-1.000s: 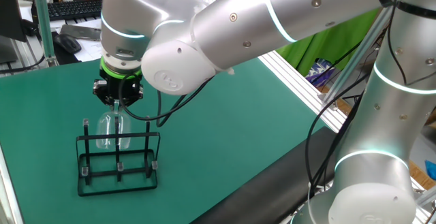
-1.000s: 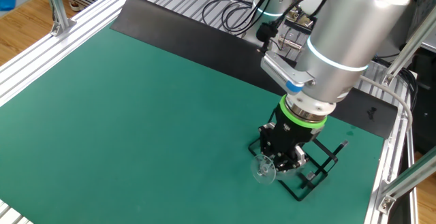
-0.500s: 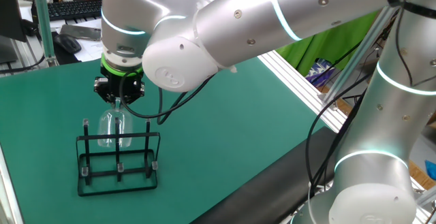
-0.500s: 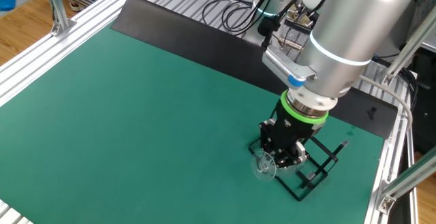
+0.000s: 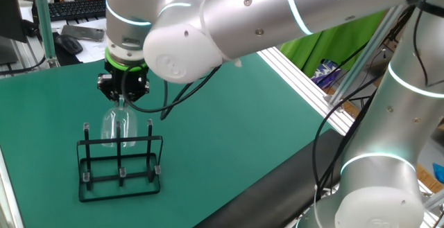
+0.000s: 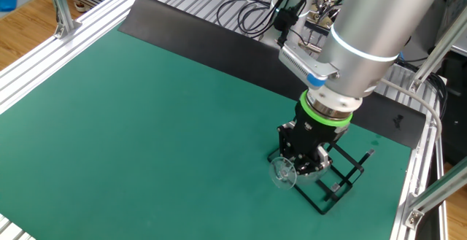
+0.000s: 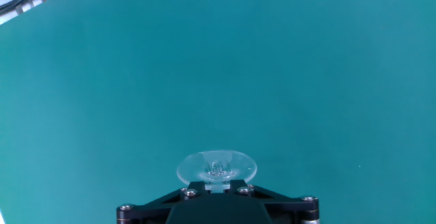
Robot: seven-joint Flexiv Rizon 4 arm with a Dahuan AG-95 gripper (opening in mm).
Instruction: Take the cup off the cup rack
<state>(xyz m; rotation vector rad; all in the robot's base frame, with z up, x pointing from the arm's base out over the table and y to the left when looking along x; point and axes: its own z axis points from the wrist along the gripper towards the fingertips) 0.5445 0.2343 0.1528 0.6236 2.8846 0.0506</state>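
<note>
My hand hides the stem of the cup in one fixed view, so I cannot see where my fingers meet the glass. From the other side my hand covers much of the cup rack. The cup is see-through and hard to make out there. In the hand view my hand is cut off at the bottom, and only the cup's round foot shows.

The cup's round clear foot sat just above the black pincer — green desk beyond.
</note>
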